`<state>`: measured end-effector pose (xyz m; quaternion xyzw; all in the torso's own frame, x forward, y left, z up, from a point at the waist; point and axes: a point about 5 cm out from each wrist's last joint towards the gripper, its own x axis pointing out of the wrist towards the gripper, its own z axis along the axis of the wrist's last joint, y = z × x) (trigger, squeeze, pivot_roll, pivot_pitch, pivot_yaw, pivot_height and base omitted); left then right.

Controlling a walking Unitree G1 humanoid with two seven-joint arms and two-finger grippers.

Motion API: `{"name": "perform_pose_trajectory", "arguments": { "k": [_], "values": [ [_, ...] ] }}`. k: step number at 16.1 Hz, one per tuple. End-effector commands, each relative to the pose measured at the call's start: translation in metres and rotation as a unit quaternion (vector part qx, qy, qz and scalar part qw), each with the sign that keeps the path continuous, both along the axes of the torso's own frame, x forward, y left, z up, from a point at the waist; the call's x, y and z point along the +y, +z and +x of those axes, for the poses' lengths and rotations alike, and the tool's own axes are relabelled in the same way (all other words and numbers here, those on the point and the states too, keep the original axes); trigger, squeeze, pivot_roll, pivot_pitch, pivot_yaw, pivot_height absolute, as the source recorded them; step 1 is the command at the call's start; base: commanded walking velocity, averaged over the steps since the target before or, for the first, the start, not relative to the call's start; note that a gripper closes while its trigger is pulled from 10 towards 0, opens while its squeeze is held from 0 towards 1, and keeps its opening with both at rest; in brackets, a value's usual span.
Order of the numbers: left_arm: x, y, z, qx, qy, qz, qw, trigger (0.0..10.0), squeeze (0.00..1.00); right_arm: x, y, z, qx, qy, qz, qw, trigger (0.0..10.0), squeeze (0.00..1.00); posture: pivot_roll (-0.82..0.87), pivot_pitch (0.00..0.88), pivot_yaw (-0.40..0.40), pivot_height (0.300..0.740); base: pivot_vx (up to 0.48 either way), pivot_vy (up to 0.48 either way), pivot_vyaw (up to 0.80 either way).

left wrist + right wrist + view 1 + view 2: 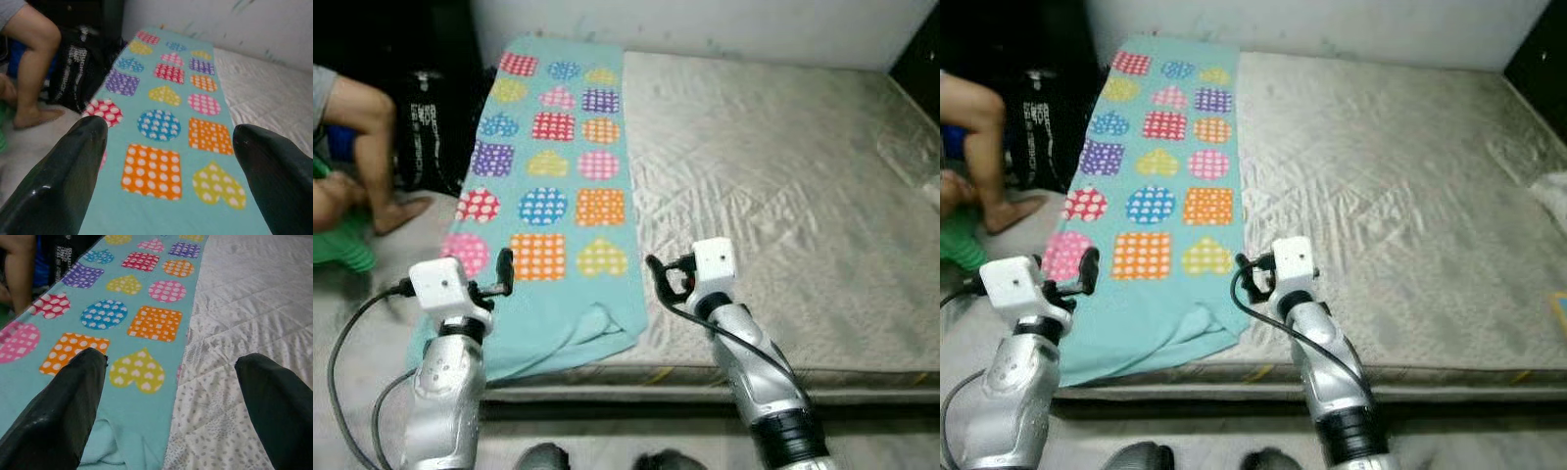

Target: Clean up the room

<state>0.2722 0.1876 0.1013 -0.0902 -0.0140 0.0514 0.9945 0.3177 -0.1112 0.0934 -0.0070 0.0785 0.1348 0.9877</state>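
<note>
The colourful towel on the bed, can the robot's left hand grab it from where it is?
Probably yes. The left gripper is open and hovers right over the near part of the towel, which lies flat along the mattress edge. Nothing sits between them.

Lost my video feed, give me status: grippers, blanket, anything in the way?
Left gripper open, right gripper open, both hovering at the bed's near edge. Blanket flat on mattress, near corner bunched. Person seated left.

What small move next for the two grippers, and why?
Probably ease both forward and down to the towel's bunched near edge: the left gripper hovers open above it and the right gripper open just to its right, gripping nothing, and that end hangs crumpled over the mattress edge.
</note>
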Motion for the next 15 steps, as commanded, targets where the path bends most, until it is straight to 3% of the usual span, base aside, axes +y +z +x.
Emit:
{"name": "perform_pose_trajectory", "arguments": {
  "k": [1, 3, 7, 9, 11, 12, 15],
  "values": [
    [0.0014, -0.0017, -0.0005, 0.007, 0.0, 0.004, 1.0, 10.0, 0.0, -0.0057, 0.0008, 0.0011, 0.006, -0.012, 0.006, 1.0, 10.0, 0.0, 0.12, 0.177, -0.091, 0.74, 0.0, 0.48, 0.0],
    [0.0024, -0.0004, -0.0002, 0.002, 0.002, 0.003, 1.0, 10.0, 0.0, -0.0068, 0.0017, 0.0022, 0.005, -0.011, 0.003, 1.0, 10.0, 0.0, 0.11, 0.178, -0.091, 0.74, 0.0, 0.48, 0.0],
    [0.0016, 0.0013, 0.0007, -0.003, -0.001, 0.009, 1.0, 10.0, 0.0, -0.0026, 0.0065, 0.0029, -0.031, 0.006, -0.034, 0.999, 10.0, 0.0, 0.11, 0.179, -0.091, 0.74, 0.0, 0.0, 0.0],
    [0.0021, 0.0015, 0.0007, -0.003, 0.001, 0.007, 1.0, 10.0, 0.0, -0.003, 0.0068, 0.0034, -0.024, 0.003, -0.025, 0.999, 10.0, 0.0, 0.11, 0.181, -0.089, 0.74, 0.0, 0.0, 0.0],
    [0.0028, 0.003, 0.0009, -0.008, 0.005, 0.0, 1.0, 10.0, 0.0, -0.0075, 0.0053, 0.0072, -0.011, -0.008, -0.046, 0.999, 10.0, 0.0, 0.11, 0.184, -0.088, 0.74, 0.0, 0.0, 0.0],
    [0.0027, 0.0038, 0.0015, -0.009, 0.005, 0.0, 1.0, 10.0, 0.0, -0.0073, 0.0063, 0.0073, -0.001, -0.003, -0.007, 1.0, 10.0, 0.0, 0.11, 0.189, -0.088, 0.74, 0.0, 0.0, 0.0],
    [0.0041, 0.0054, 0.0012, -0.009, 0.009, -0.001, 1.0, 10.0, 0.0, -0.0059, 0.009, 0.0071, -0.003, -0.004, 0.012, 1.0, 10.0, 0.0, 0.11, 0.201, -0.08, 0.74, 0.0, 0.0, -0.18]
  ]
}}
